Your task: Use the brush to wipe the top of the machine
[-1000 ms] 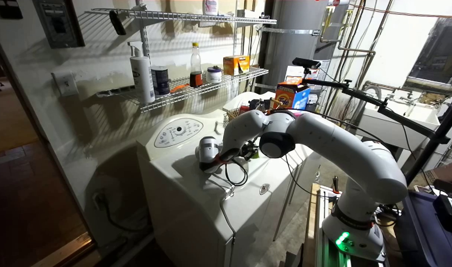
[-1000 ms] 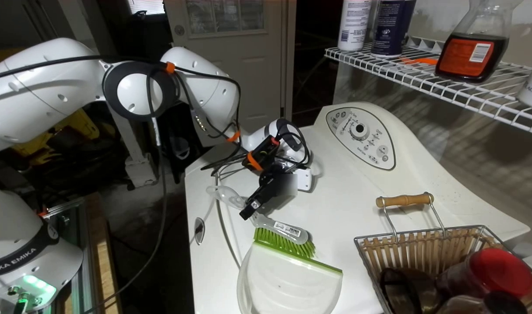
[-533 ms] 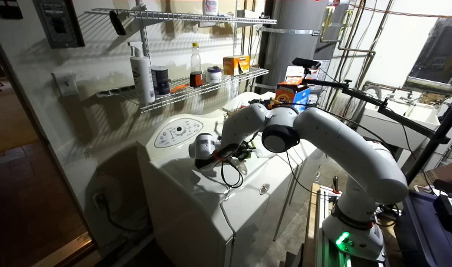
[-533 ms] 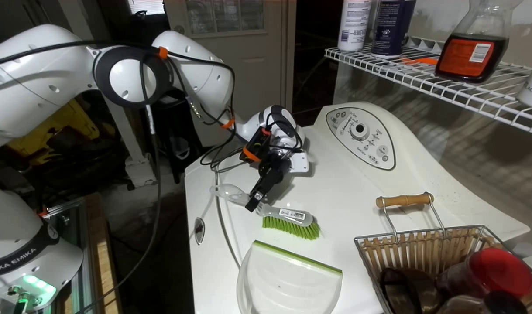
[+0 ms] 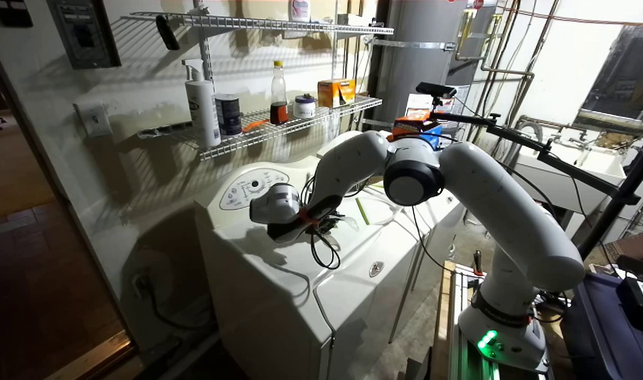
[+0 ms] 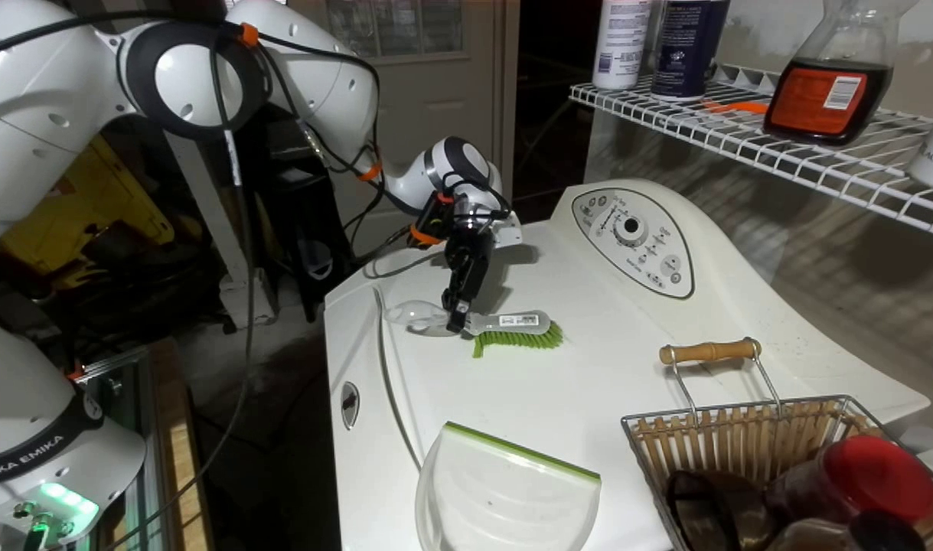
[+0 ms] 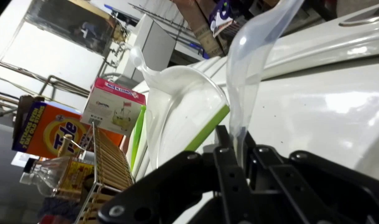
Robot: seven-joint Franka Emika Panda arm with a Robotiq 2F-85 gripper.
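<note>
"What stood furthest left?"

"The white Franka arm (image 6: 183, 84), in an exterior view, with a black cable (image 6: 234, 161) hanging from it. Its wrist reached out over the machine (image 6: 466, 390)."

"And the tool (image 6: 455, 312)?"

"Clamped on the translucent handle of the brush (image 6: 516, 323); the wrist view showed that handle pinched between two black fingers (image 7: 223, 137). The brush was over the machine's top, its green bristles under the head, to the right of the tool as seen there. I couldn't tell whether they touched the surface."

"Did anything stand in the way?"

"The dustpan (image 6: 512, 493), white with a green lip, lay on the white top, apart from the bristles, and covered part of it."

"And further right?"

"The raised control panel (image 6: 657, 260) with its round dial (image 6: 631, 226) came first. Next was a wood-slatted wire basket (image 6: 711, 444), its handle standing up and a red-topped container (image 6: 879, 478) inside. It hid whatever it rested on."

"Anything above that?"

"A wire shelf (image 6: 703, 134) along the wall, carrying a white bottle (image 6: 621, 46), a dark blue canister (image 6: 688, 50) and an orange-labelled bottle of dark liquid (image 6: 826, 96), in that order."
</note>
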